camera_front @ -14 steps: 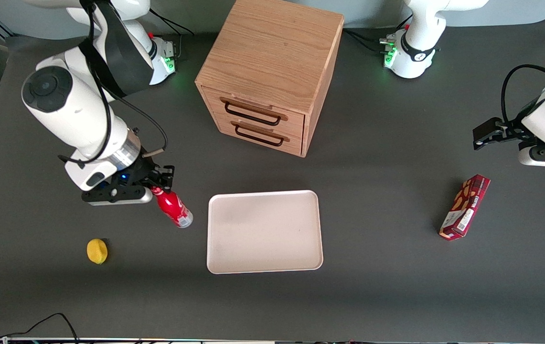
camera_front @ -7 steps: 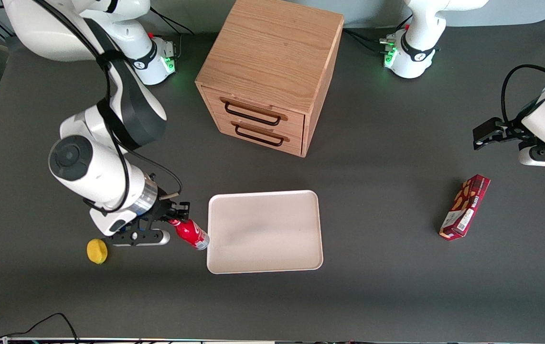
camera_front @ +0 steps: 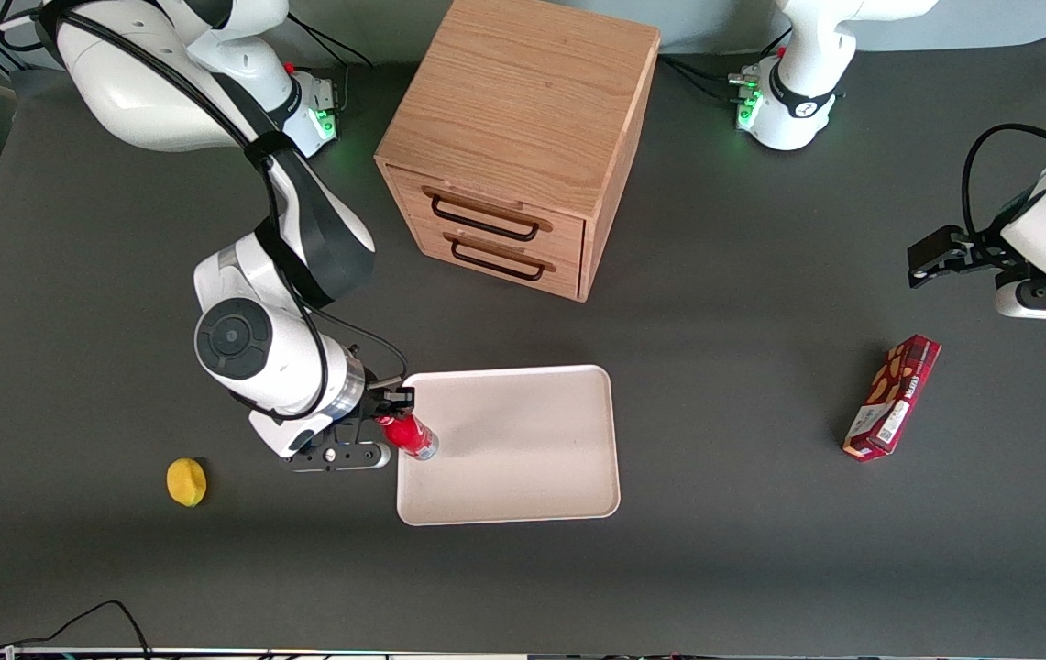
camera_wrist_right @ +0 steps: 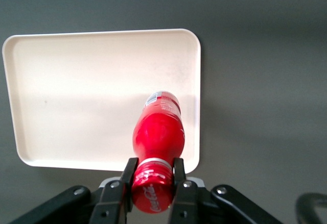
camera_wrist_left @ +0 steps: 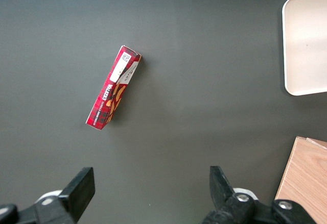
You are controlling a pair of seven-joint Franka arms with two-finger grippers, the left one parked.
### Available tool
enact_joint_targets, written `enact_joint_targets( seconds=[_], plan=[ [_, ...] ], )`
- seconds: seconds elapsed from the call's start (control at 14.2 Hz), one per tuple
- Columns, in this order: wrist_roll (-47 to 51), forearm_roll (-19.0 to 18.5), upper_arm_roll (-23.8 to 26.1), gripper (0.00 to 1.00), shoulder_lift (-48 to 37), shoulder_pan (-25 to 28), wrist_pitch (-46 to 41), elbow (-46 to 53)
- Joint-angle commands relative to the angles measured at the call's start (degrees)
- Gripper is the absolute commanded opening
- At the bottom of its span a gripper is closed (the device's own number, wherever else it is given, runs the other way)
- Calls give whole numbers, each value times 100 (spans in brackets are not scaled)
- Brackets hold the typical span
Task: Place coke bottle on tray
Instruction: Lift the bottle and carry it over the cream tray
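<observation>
The gripper [camera_wrist_right: 153, 175] pinched the coke bottle [camera_wrist_right: 158, 130] by its red cap, fingers [camera_wrist_right: 127, 172] pressed against both sides. The bottle hung above the cream tray [camera_wrist_right: 76, 66], just inside the rim at the working arm's end.

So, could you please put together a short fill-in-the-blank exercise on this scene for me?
1. The gripper grips the coke bottle by its ____.
2. The bottle hangs over the ____.
3. The small fruit on the table is ____ in colour.
4. The wooden cabinet has ____ drawers.

Missing words: cap; tray; yellow; two
</observation>
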Motion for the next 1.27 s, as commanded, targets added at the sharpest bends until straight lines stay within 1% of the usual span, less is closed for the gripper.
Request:
enact_joint_targets(
  seconds=[0.0,0.28,0.56,0.91,1.2],
  plan=[
    [62,-111,-235,0,201,69,-79,372],
    [52,-111,-253,0,508,112,35,706],
    [44,-111,-297,0,772,192,457,916],
    [-9,-111,-683,0,957,368,844,961],
    [-53,-102,-684,0,1036,368,888,961]
  ],
)
